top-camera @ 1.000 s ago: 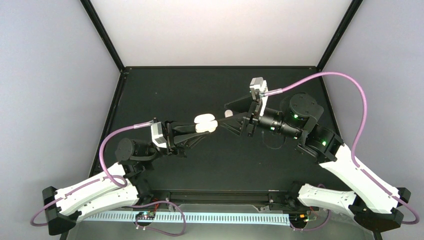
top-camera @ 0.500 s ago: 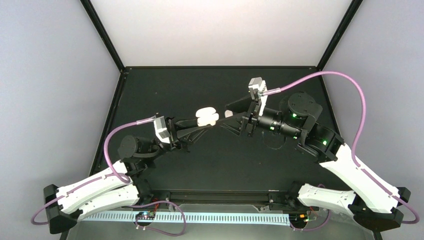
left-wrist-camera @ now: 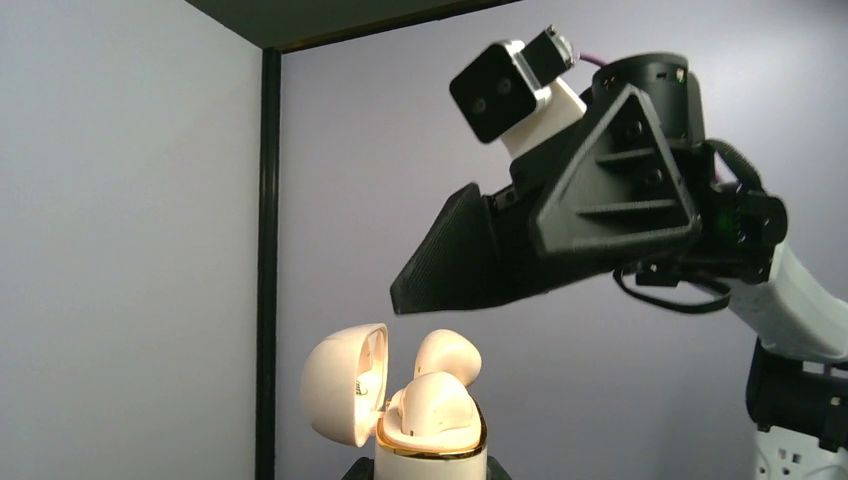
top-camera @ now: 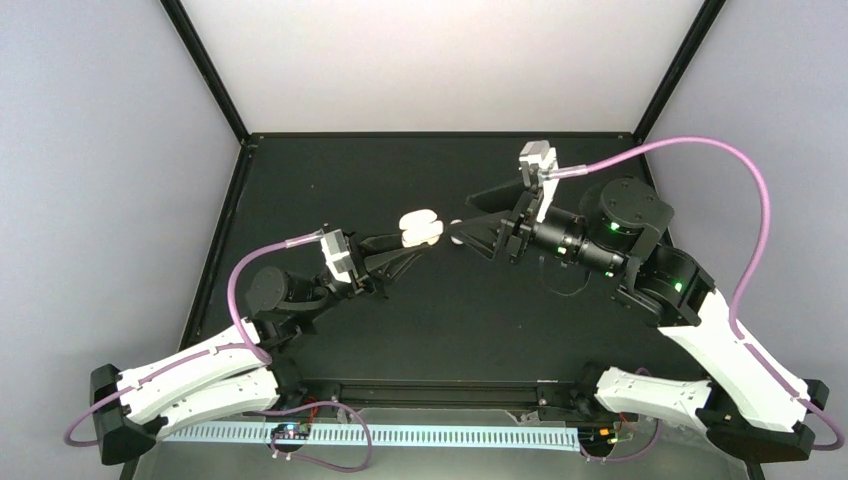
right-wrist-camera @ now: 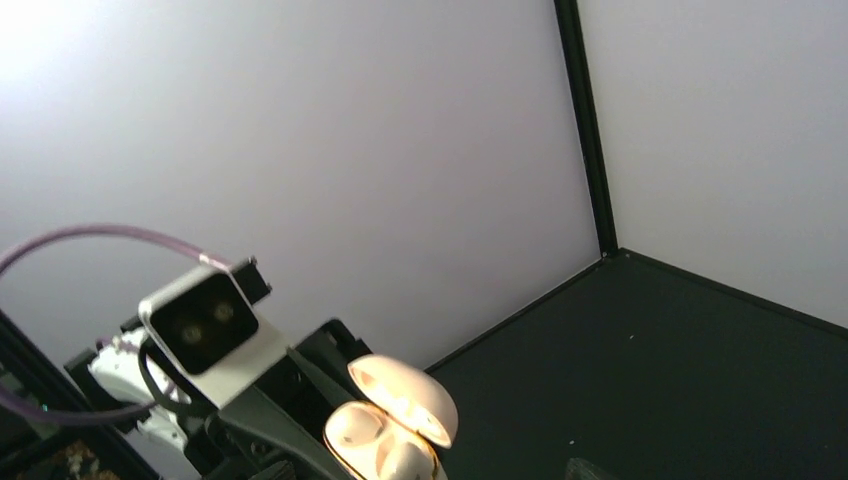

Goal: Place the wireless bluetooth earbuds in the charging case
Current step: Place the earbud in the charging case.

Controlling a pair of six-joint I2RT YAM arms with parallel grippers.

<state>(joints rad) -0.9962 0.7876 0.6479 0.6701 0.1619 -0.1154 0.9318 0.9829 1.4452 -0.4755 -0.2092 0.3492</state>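
My left gripper point(top-camera: 405, 243) is shut on the base of the cream charging case point(top-camera: 420, 230), held upright above the table. The lid point(left-wrist-camera: 345, 382) hangs open to the left in the left wrist view. Two pale beige earbuds show in the case: one point(left-wrist-camera: 437, 405) sits low at the front, the other point(left-wrist-camera: 447, 352) stands higher behind it. My right gripper point(top-camera: 468, 222) is open, just right of the case and not touching it, with its black fingers point(left-wrist-camera: 440, 270) above the buds. A small white piece point(top-camera: 456, 228), maybe an earbud, lies below those fingers.
The black table point(top-camera: 400, 170) is bounded by a black frame and pale walls. In the right wrist view the open case point(right-wrist-camera: 395, 425) sits at the bottom with the left wrist camera point(right-wrist-camera: 205, 325) beside it. The purple cable point(top-camera: 700, 160) loops over the right arm.
My left gripper has carried the case slightly up and to the right. My right gripper has drawn back right and away from the case. The small white piece has stayed put.
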